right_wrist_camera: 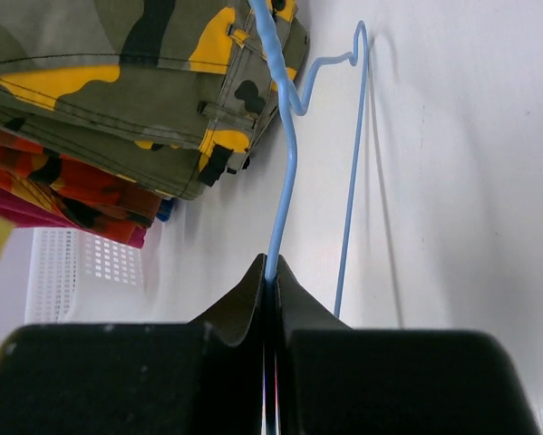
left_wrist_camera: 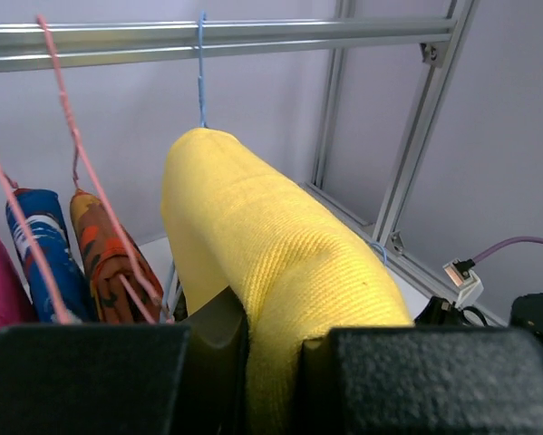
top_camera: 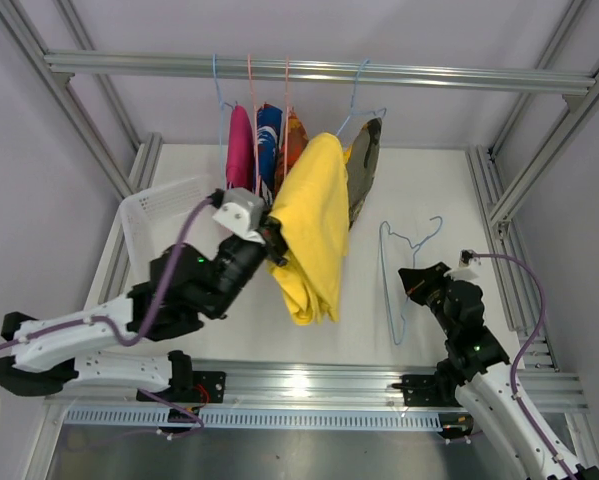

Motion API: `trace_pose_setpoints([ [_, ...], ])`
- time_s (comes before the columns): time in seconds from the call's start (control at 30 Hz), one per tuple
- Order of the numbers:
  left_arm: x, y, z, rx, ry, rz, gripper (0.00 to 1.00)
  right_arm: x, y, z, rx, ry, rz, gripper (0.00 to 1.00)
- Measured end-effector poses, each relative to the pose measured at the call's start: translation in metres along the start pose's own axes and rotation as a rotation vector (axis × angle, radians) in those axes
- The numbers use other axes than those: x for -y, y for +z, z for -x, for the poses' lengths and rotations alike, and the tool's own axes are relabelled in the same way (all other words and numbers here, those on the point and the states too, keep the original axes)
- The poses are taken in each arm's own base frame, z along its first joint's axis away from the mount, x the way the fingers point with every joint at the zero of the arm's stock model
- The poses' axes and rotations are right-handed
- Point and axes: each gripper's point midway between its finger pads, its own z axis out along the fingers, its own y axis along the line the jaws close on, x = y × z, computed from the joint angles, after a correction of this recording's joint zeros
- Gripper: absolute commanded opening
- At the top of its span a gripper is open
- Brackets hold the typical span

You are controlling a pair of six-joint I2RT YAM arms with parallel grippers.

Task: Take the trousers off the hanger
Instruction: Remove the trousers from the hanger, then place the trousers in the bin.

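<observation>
Plain yellow trousers (top_camera: 314,225) (left_wrist_camera: 271,236) hang free of any hanger. My left gripper (top_camera: 275,240) (left_wrist_camera: 276,362) is shut on their cloth. Behind them hang magenta pink (top_camera: 240,150), blue-and-white (top_camera: 269,140), orange camouflage (top_camera: 291,145) and yellow-and-dark camouflage trousers (top_camera: 367,165) (right_wrist_camera: 117,72). An empty blue hanger (top_camera: 390,290) (right_wrist_camera: 285,181) lies on the table at the right. My right gripper (top_camera: 419,278) (right_wrist_camera: 273,272) is shut on its wire.
A white mesh basket (top_camera: 164,215) (right_wrist_camera: 81,272) stands on the table at the left, behind my left arm. Aluminium frame posts (top_camera: 539,160) run along both sides of the white table.
</observation>
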Motion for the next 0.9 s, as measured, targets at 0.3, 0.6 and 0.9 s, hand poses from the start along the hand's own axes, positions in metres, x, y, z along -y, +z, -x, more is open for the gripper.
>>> trace_pose_setpoints([
  [0.3,-0.055,-0.078,0.022,0.022,-0.091,-0.072,0.01,-0.001,-0.002,0.001,0.010,-0.017,0.017,0.00],
  [0.6,-0.107,-0.134,0.031,0.054,-0.173,-0.059,0.01,0.006,0.001,-0.006,-0.009,-0.029,0.001,0.00],
  [0.9,-0.134,-0.146,0.038,0.059,-0.153,0.022,0.01,0.011,0.004,-0.011,-0.024,-0.043,-0.009,0.00],
])
